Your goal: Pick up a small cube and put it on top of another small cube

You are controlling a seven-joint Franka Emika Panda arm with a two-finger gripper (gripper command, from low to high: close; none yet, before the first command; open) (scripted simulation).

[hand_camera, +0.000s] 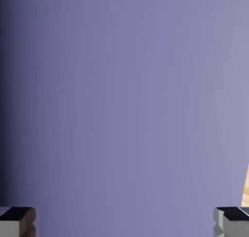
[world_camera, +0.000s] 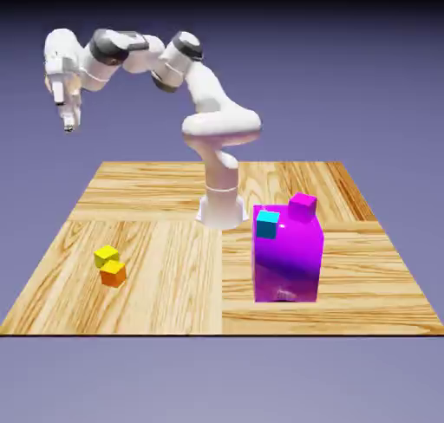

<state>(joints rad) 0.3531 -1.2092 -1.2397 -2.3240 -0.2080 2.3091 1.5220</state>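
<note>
The small yellow cube (world_camera: 107, 256) rests on the wooden table (world_camera: 173, 239) toward the exterior view's left, touching an orange cube (world_camera: 113, 274) of about the same size just in front of it. My gripper (world_camera: 68, 122) hangs high in the air beyond the table's far left corner, far above both cubes. In the hand view the gripper (hand_camera: 124, 221) is open, its two fingertips (hand_camera: 17, 220) wide apart with nothing between them. That view shows only the blue-violet backdrop and a sliver of table (hand_camera: 246, 187) at the right edge.
A tall magenta block (world_camera: 288, 261) stands on the table's right half, with a small cyan cube (world_camera: 267, 224) and a small magenta cube (world_camera: 303, 206) on top. The robot's base (world_camera: 222, 206) stands at mid-table behind it.
</note>
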